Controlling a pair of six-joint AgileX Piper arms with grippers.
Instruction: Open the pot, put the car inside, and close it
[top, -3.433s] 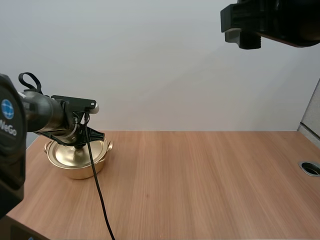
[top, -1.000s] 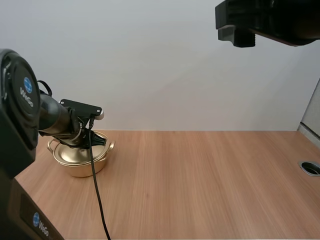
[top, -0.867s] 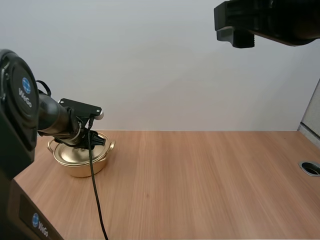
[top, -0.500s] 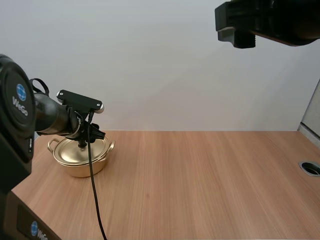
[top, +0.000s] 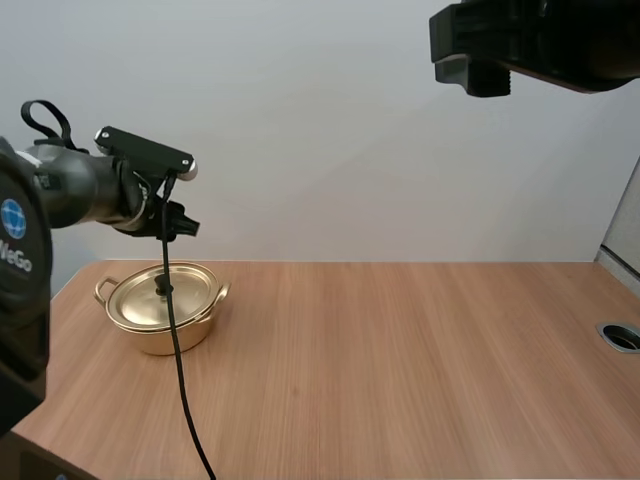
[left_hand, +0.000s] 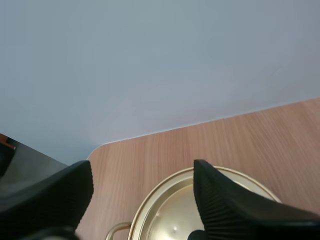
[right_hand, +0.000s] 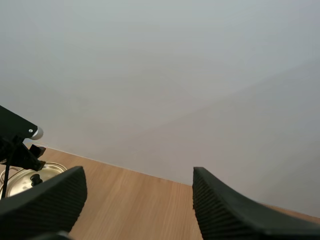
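- The left arm (top: 80, 190) is reaching in from the table's left side and is raised. The left gripper (top: 176, 222) is hanging in the air above the pot (top: 160, 325), well apart from it.
- In the left wrist view its fingers (left_hand: 225, 210) are standing wide apart, ribbed inner faces turned to each other. They are gripping nothing, and the pot is showing beneath the gap.
- The right arm (top: 530, 45) is hovering high over the table's right half.
- The right gripper (right_hand: 139, 175) is likewise spread and empty, and is looking out across the wood toward the pale wall.
- The pot is sitting on the wooden table (top: 400, 360) near its far left corner. It is gold-coloured, with a small loop handle (top: 103, 290) sticking out at each side.
- The lid (top: 145, 298) is resting flat on the pot, with its black knob (top: 163, 288) standing up at the middle.
- From the right wrist view, the left gripper is showing just above the knob, not touching it.
- A round cable hole (top: 622, 335) is lying at the table's right edge, far from the pot.
- White lettering (top: 15, 257) is running down the dark housing at the left arm's base. It appears to read "WeGo", though part is cut off. A round blue badge (top: 14, 218) is sitting just above it.
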